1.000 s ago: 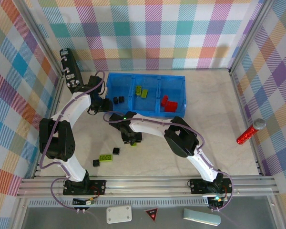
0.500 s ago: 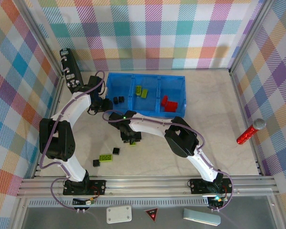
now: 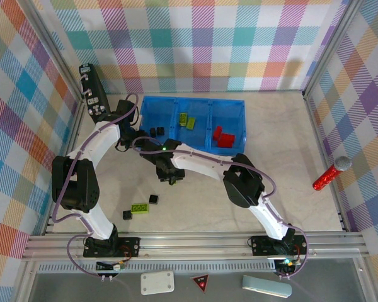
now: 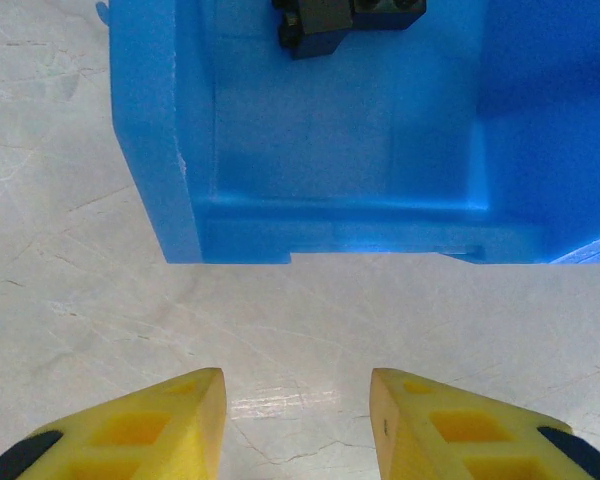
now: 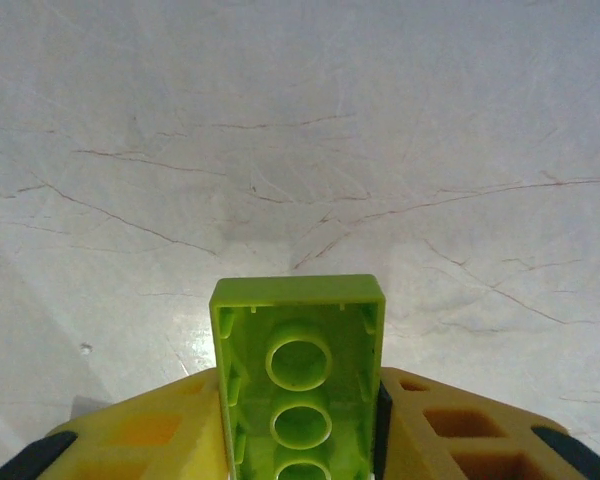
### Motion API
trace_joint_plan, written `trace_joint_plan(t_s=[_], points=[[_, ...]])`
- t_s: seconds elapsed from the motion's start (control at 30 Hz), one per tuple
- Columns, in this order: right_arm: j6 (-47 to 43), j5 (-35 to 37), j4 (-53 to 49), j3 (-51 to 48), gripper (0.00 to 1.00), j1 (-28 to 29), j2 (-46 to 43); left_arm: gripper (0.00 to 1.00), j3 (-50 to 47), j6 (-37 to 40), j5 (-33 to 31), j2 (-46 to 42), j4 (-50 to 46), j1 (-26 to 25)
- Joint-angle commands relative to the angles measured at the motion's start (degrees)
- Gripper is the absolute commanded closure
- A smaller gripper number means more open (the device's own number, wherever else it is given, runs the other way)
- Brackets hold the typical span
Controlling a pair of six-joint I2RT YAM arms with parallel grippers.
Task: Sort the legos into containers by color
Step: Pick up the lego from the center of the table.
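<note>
Right wrist view: a lime-green brick (image 5: 298,345) is pinched between the fingers of the right gripper (image 5: 298,395). Its hollow underside is turned to the camera and its long axis is pointed out past the fingertips, over the marble table (image 5: 280,150). The left gripper (image 4: 295,400) is spread, just before the blue tray (image 4: 170,150).

Bright, even overhead light; soft shadows, little glare.
The table (image 3: 290,157) is evenly lit from above, and only faint, soft-edged shadows are cast on it. A pale sheen is seen on the marble before the tray (image 4: 150,150), whose right side is shaded. The lime-green brick (image 5: 298,370) is rendered slightly soft.
</note>
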Motion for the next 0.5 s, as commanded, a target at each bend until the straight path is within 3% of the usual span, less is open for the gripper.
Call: trace_joint_plan(t_s=[0.0,0.47], points=[[-1.6,2.1,-3.2,1.7,0.60,-1.2,-3.3,0.58,0.0,-0.2,0.8,-1.0,-0.4,0.9],[-7.1,3.3,-4.3,6.7,0.60,-7.9,-2.9,0.58,-0.1,-0.2,0.8,-1.7,-0.4,1.1]])
